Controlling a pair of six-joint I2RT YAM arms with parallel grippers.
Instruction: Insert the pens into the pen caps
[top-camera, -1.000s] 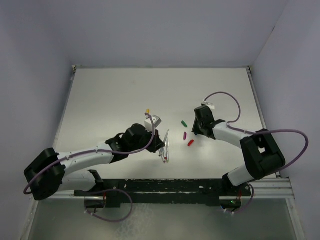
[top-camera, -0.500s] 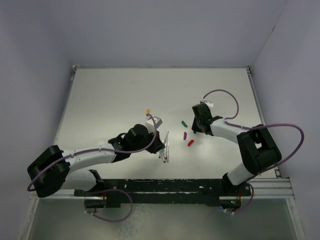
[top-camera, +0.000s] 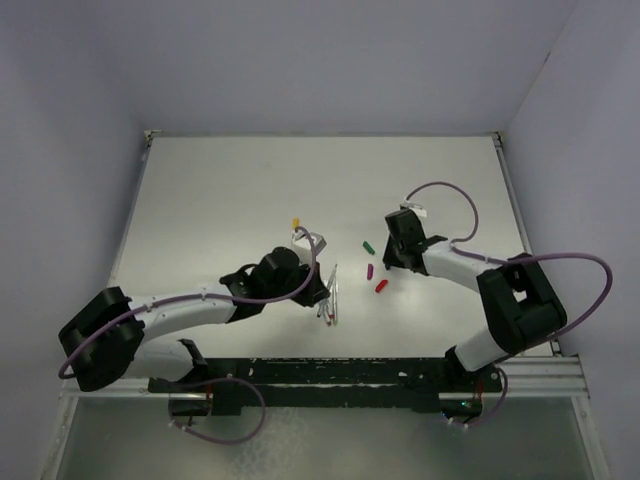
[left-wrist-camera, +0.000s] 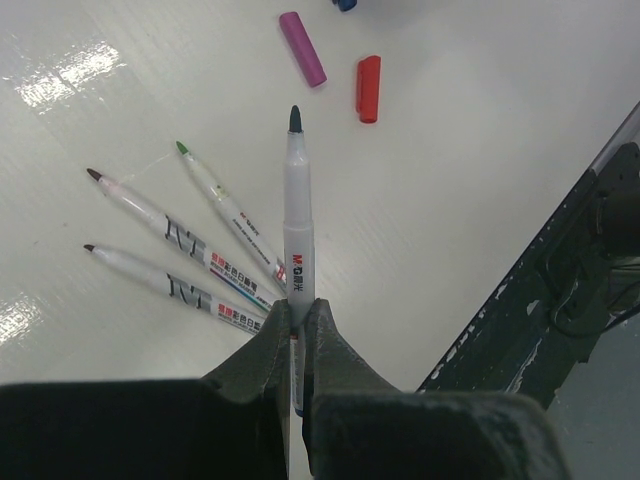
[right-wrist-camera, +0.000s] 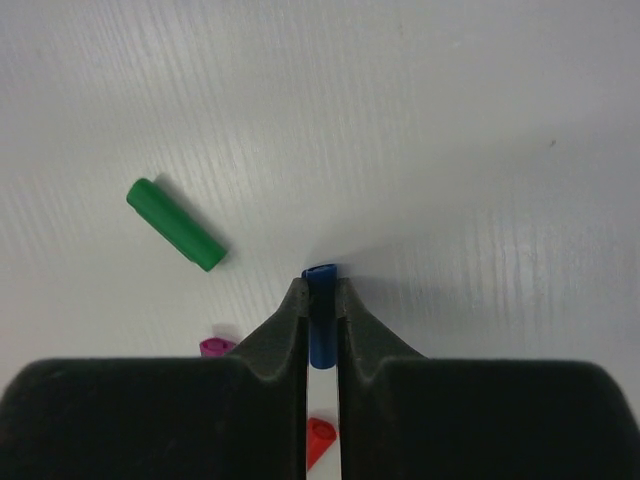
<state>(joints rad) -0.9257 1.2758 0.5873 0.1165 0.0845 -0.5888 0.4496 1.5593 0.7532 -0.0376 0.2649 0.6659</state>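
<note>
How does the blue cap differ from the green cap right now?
The blue cap is clamped in the right end effector; the green cap lies loose on the table. The blue cap lines up with the end effector; the green cap lies slanted. Both are short, stubby caps.

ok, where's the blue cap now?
Right wrist view: the blue cap is clamped in the right gripper, right of the green cap.

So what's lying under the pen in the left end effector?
Three uncapped pens on the table, fanning out left. Their rear ends are hidden behind the held pen and the left end effector.
</note>
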